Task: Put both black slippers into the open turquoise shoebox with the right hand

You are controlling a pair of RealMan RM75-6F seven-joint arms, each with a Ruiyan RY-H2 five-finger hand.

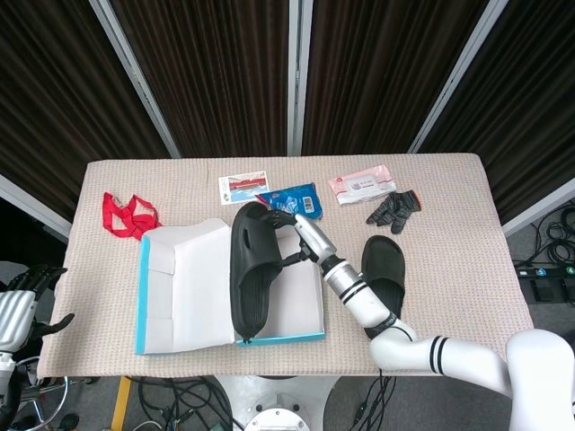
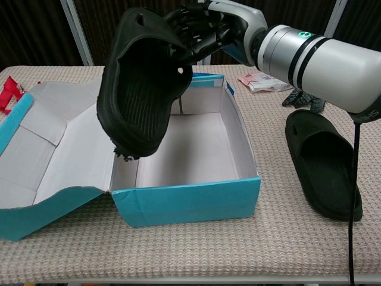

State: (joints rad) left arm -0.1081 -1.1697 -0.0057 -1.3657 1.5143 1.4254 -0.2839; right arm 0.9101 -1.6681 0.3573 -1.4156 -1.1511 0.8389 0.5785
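Right hand (image 2: 199, 30) gripping one black slipper (image 2: 143, 89) by its strap end, above the open turquoise shoebox (image 2: 184, 199).
Fingers curl around the strap at the top of this slipper, which hangs tilted with its ribbed sole facing the chest camera and its heel end low over the box's left wall, where the flap (image 2: 53, 149) folds out; it is matte black, moulded in one piece, with a small hole near the strap. The shoebox has white inner walls and a turquoise outside. The second slipper (image 2: 324, 167) lies flat on the woven table cover (image 2: 286, 250), footbed up, just to the right of the box. The left hand (image 1: 22, 301) sits off the table's left edge, fingers spread, holding nothing.
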